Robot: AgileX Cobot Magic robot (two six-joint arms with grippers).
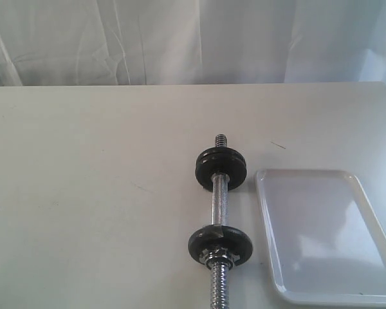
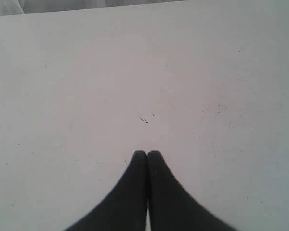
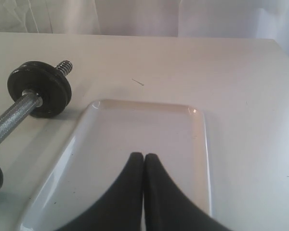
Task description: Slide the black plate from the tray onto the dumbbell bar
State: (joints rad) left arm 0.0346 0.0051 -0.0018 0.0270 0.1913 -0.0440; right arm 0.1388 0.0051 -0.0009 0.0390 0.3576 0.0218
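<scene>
The chrome dumbbell bar (image 1: pixel 219 196) lies on the white table, running toward the front edge. A black plate (image 1: pixel 220 168) sits on its far end and another black plate (image 1: pixel 220 243) nearer the front. The white tray (image 1: pixel 321 235) lies right of the bar with nothing in it; no loose plate shows on it. In the right wrist view the far plate (image 3: pixel 39 88) and the bar (image 3: pixel 12 119) lie beside the tray (image 3: pixel 135 130). My right gripper (image 3: pixel 143 156) hangs shut above the tray, holding nothing. My left gripper (image 2: pixel 147 153) is shut over bare table. Neither gripper appears in the exterior view.
White curtains hang behind the table's far edge (image 1: pixel 180 84). A small dark mark (image 1: pixel 278 145) lies on the table beyond the tray. The bar's threaded tip (image 1: pixel 220 139) sticks out past the far plate.
</scene>
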